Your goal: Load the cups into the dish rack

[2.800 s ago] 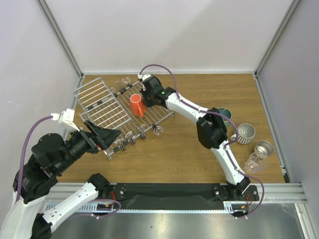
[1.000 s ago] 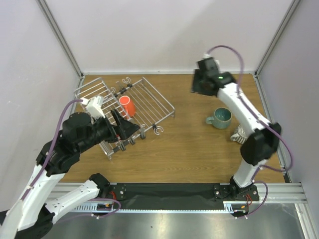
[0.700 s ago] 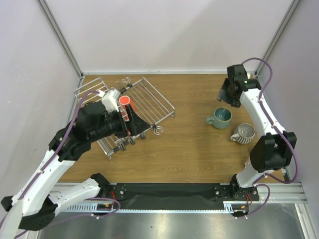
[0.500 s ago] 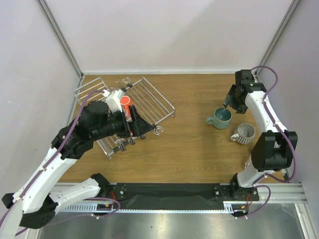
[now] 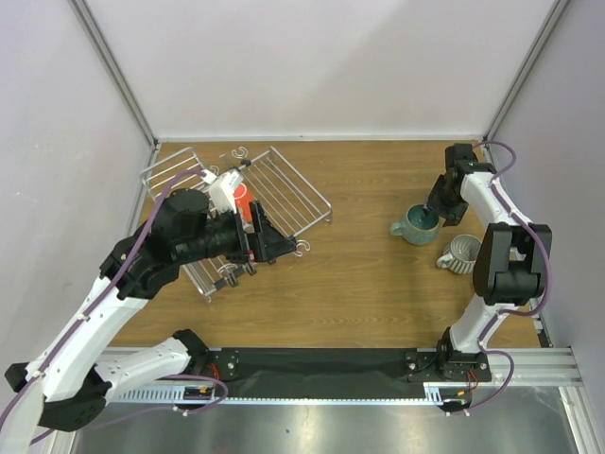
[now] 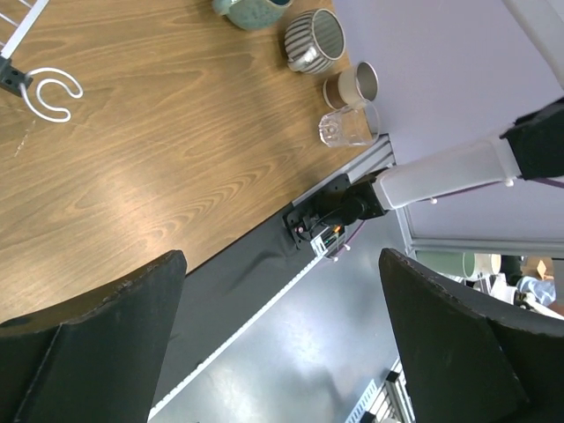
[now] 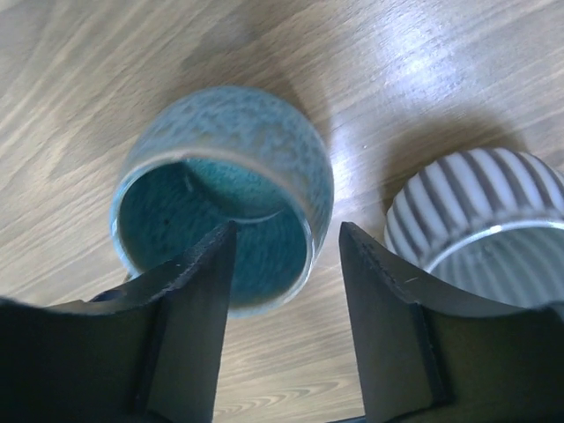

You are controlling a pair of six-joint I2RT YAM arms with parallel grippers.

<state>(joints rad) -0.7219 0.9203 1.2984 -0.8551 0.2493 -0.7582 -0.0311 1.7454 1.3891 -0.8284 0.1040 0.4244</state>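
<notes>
Right gripper [image 5: 438, 202] has let go of the red mug [image 5: 242, 195] in the dish rack [image 5: 295, 197] and swung right; now low over the dark teal mug [image 7: 231, 141], jaws spread astride its rim. Left gripper [image 5: 274, 248] has shifted right along the rack's near edge.

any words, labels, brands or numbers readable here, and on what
No text can be read in any view.
Teal mug, ribbed mug, rack: no markings seen.
Arm base: any print is too small to read.
</notes>
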